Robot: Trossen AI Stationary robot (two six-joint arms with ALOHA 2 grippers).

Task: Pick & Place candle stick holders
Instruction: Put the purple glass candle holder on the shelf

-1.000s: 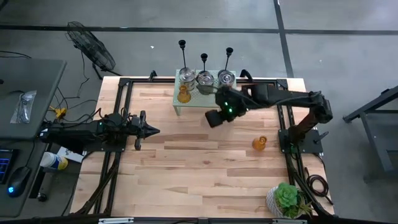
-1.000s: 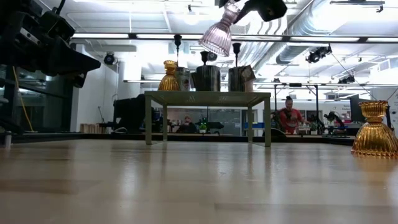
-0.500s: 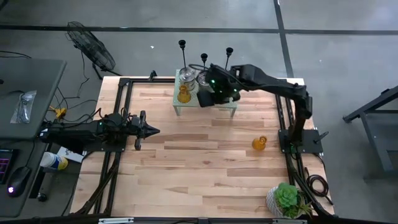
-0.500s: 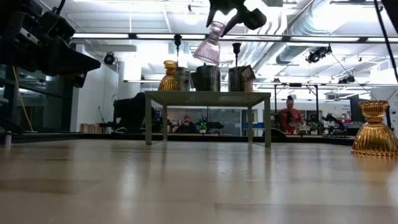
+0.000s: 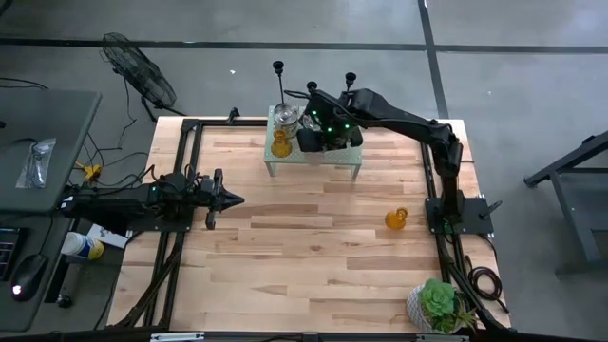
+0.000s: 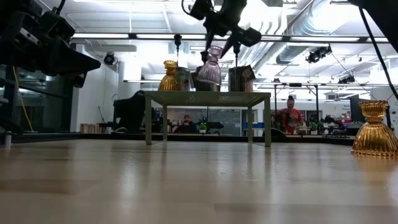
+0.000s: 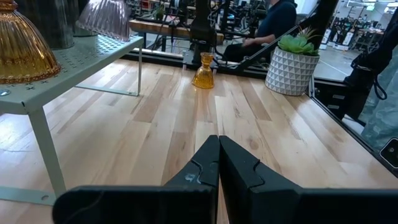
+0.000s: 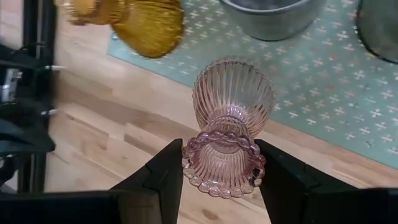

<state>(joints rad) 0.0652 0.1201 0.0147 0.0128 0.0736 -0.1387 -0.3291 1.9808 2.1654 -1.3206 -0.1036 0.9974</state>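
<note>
status: right gripper (image 8: pixel 221 165) is over the shelf (image 5: pixel 285 158), jaws clamped on the beaded end of the pink holder (image 8: pixel 231 109). flared end points down. in the low view it hangs just above the shelf top, in front of the middle tin (image 6: pixel 200 79), not touching as far as i can tell.

done, by the look of it: one amber holder (image 5: pixel 280 145) stands on the shelf's left end, beside the tins.

in hand: placing the pink one. needs lowering onto the bare front strip between the amber holder and the tins, then release. tight spot, so it could clip the tin or the amber piece.

left: second amber holder (image 5: pixel 396 218) sits on the table near the right arm's base, well apart from the shelf. likely next.

three black candlesticks (image 5: pixel 278 68) stand at the back of the shelf; can't tell if they're in the tins or behind them. nothing is gripping them.

left gripper (image 7: pixel 219 168) parked at the table's left side, jaws closed, empty.

roughly halfway to two thirds through, my guess.
</note>
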